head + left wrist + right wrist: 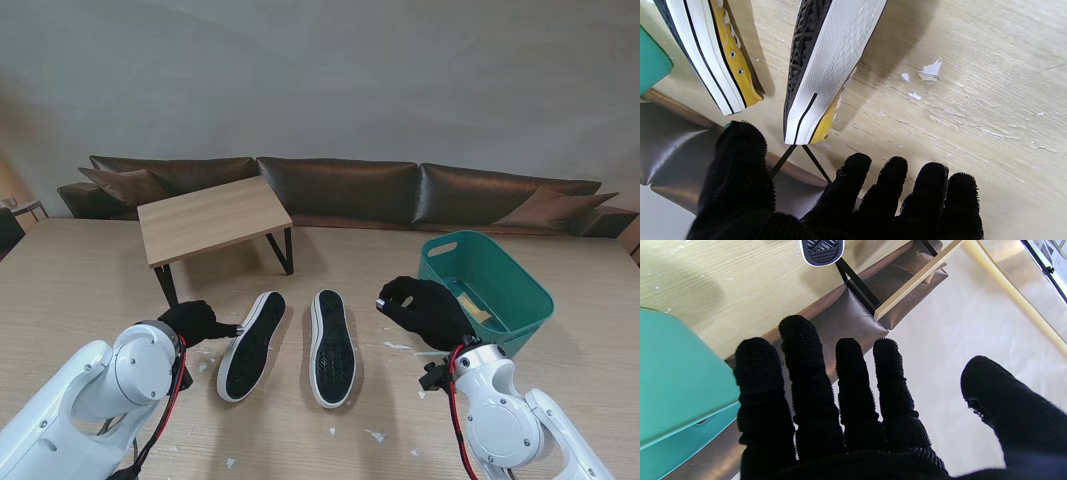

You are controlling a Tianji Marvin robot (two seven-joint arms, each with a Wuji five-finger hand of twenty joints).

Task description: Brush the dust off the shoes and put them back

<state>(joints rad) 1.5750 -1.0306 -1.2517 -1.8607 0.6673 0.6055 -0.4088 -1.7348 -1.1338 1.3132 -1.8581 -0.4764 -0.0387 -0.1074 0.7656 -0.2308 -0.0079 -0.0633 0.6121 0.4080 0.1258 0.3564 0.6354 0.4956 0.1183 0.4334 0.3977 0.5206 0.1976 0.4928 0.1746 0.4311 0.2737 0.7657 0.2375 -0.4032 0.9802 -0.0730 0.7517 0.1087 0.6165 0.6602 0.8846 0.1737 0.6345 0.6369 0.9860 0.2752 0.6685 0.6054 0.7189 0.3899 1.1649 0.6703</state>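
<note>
Two yellow canvas shoes with white-edged black soles lie sole-up side by side on the table: the left shoe (250, 345) (820, 66) and the right shoe (332, 347) (713, 56). My black-gloved left hand (197, 322) (853, 200) sits at the left shoe's outer edge, fingers spread toward it and holding nothing. Between the right shoe and the green basket (520, 290) (676, 380) hovers my right hand (425, 308) (840, 400), fingers apart and empty. Only the heel of one shoe (821, 250) shows in the right wrist view. A yellowish object (470, 303) lies in the basket; I cannot tell what it is.
White scraps (375, 435) (929, 70) are scattered on the wooden table top around the shoes. A small wooden side table (210, 215) with black legs stands farther from me on the left. A dark sofa (340, 188) runs along the back.
</note>
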